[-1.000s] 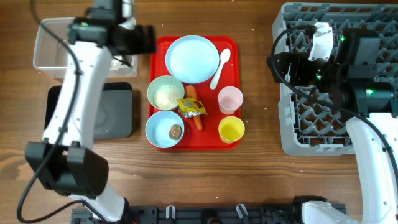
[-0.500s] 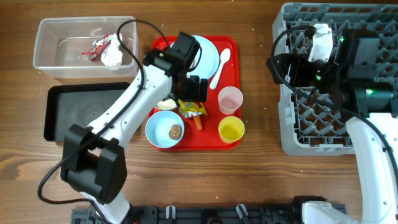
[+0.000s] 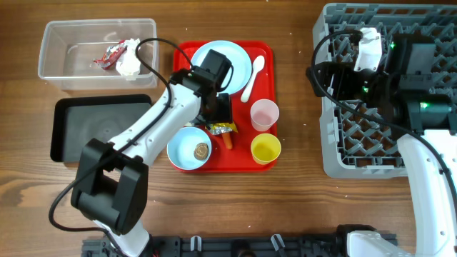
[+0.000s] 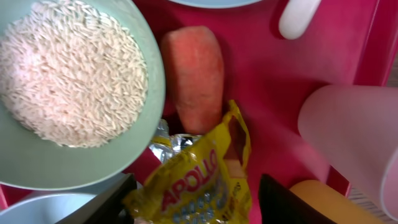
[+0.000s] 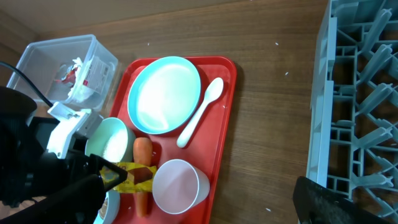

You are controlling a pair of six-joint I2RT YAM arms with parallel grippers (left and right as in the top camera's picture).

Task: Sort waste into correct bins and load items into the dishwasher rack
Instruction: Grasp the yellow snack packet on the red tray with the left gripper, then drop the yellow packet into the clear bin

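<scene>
My left gripper (image 4: 196, 194) is open and low over the red tray, one finger on each side of the crumpled yellow wrapper (image 4: 205, 168), which lies on the orange carrot (image 4: 196, 81). The rice bowl (image 4: 68, 81) is next to it on the left. In the overhead view the wrapper (image 3: 223, 128) lies between a bowl holding a brown lump (image 3: 202, 150) and the pink cup (image 3: 264, 114). The clear tub (image 3: 57, 68) holds a red-white wrapper (image 3: 111, 56) and tissue (image 3: 130, 64). My right gripper (image 3: 339, 78) hangs open and empty over the grey rack (image 3: 357, 143).
The red tray (image 3: 243, 163) also carries the pale-blue plate (image 3: 239, 61), white spoon (image 3: 253, 75) and yellow cup (image 3: 265, 148). The black tray (image 3: 93, 132) lies below the tub, left of the red tray. Bare wood separates the red tray and the rack.
My left arm swung from over the clear tub to the red tray and came down around the yellow wrapper. The right arm has not moved.
</scene>
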